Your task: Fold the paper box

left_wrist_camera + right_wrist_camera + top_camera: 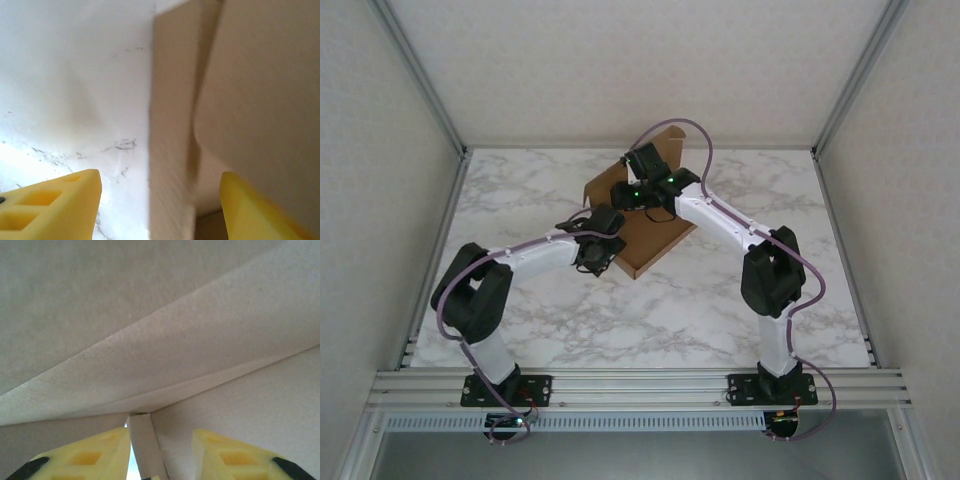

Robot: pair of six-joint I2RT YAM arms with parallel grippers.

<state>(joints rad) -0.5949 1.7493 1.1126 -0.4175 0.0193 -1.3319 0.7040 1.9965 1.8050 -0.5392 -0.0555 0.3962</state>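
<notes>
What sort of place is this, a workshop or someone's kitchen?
Most likely a robot test booth in a lab. The left arm and right arm are bolted to a metal rail, plain panels wall in the marble-patterned table, and the arms work on a cardboard box.

One paper box (655, 242); two arms, left arm (525, 255), right arm (730, 225); one table (520, 190).

Plain brown, unprinted paper box (652, 245) against a white marble-patterned counter (620, 320) with soft grey veins. Two arms (535, 255) are white with black joints, trailed by purple cables (818, 285). Small green lights (638, 186) glow on the right arm. The left hand (160, 212) and right hand (162, 455) have bright yellow fingers (55, 207). Walls (380, 200) are pale cream, and the frame (640, 380) is silver.
</notes>
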